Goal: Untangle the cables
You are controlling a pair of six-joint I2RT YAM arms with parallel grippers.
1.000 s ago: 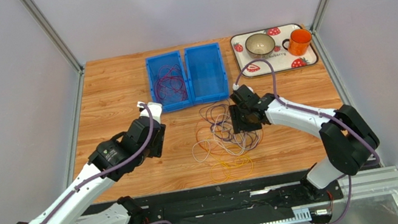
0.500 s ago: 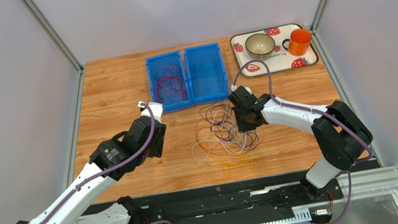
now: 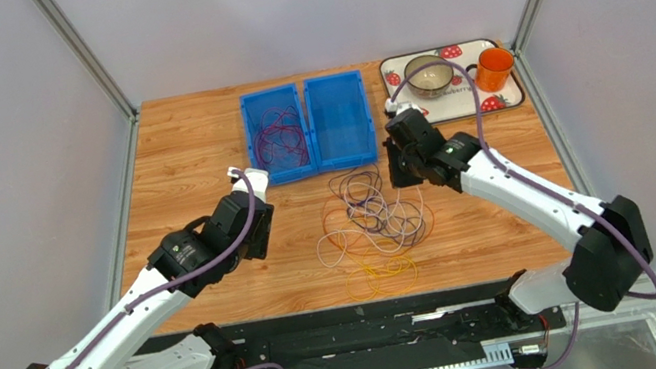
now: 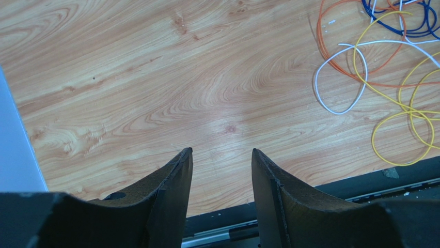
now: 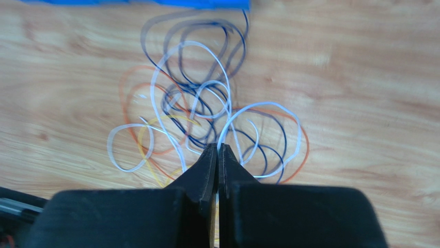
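Pinched flat together, the black fingers of the right gripper [image 5: 217, 150] appear to nip a thin white cable [image 5: 223, 138] right at their tips. They hang above the loose tangle of white, orange, yellow and dark blue-black cables [image 3: 375, 227] sprawled mid-way across the pale wooden table [image 3: 192, 137], just in front of two blue plastic bins [image 3: 338, 122]. The left of the two bins holds a coil of dark red cable [image 3: 278, 137].

To the left of the heap, the left gripper [image 4: 221, 151] hovers over bare wood, its fingers partly apart with nothing between them.

The white strand threads through several dark loops, so the draw looks best made slowly and upward. It should ease away from the pile and pause the moment neighbouring loops start to ride along. The idle left gripper could usefully press the rest of the tangle down. With so fine a wire held only at the tips, a sharp tug risks slipping it free or tightening a knot.
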